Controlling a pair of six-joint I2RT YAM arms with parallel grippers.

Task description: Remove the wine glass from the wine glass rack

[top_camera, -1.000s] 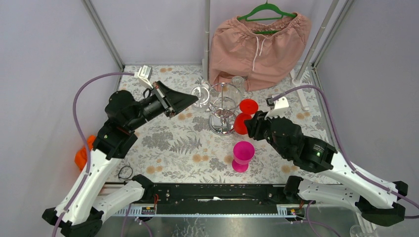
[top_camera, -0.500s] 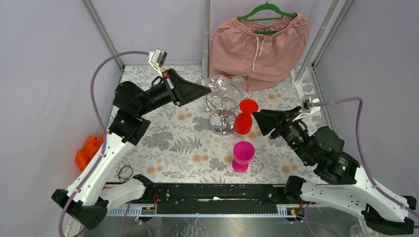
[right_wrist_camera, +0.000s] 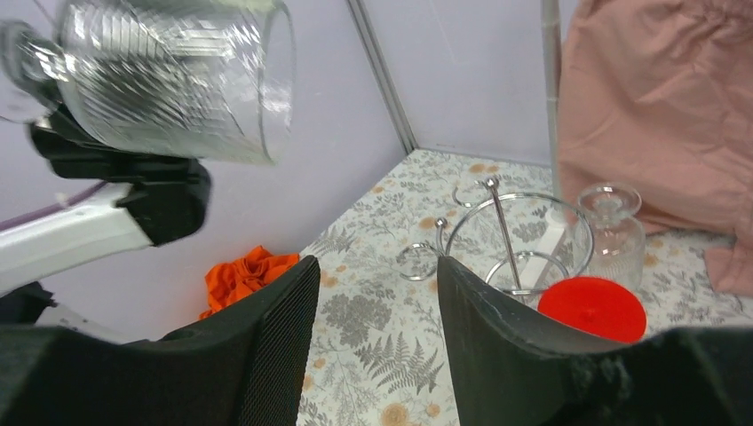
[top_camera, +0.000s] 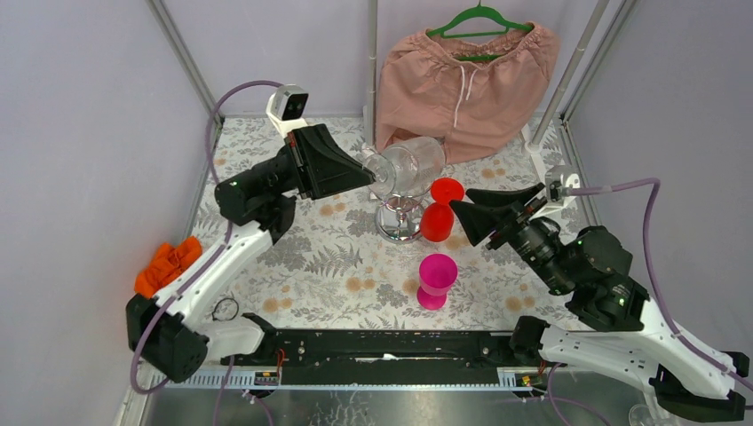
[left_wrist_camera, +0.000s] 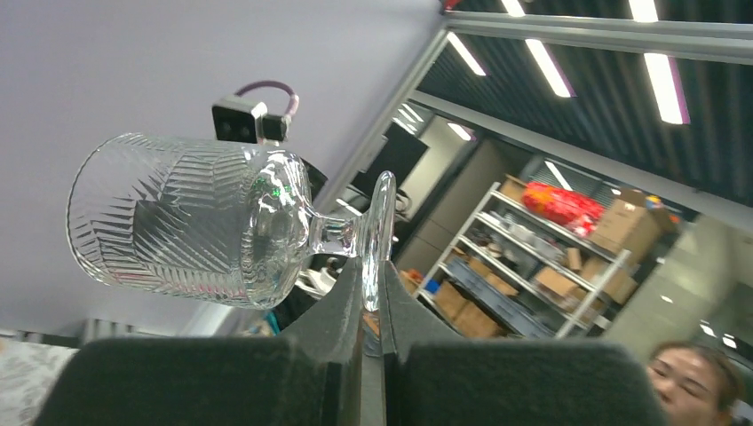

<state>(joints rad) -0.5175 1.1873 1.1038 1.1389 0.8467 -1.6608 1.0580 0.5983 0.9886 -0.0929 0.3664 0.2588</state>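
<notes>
One wine glass (left_wrist_camera: 191, 222) hangs sideways, foot pinched in my left claw (left_wrist_camera: 371, 297), clear of the rack (top_camera: 400, 226). My right claw (right_wrist_camera: 375, 266) gapes empty.

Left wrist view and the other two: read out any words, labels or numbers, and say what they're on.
No readable text in any view. The cardboard boxes on the shelves behind the wine glass are too small and blurred to show any print.
</notes>
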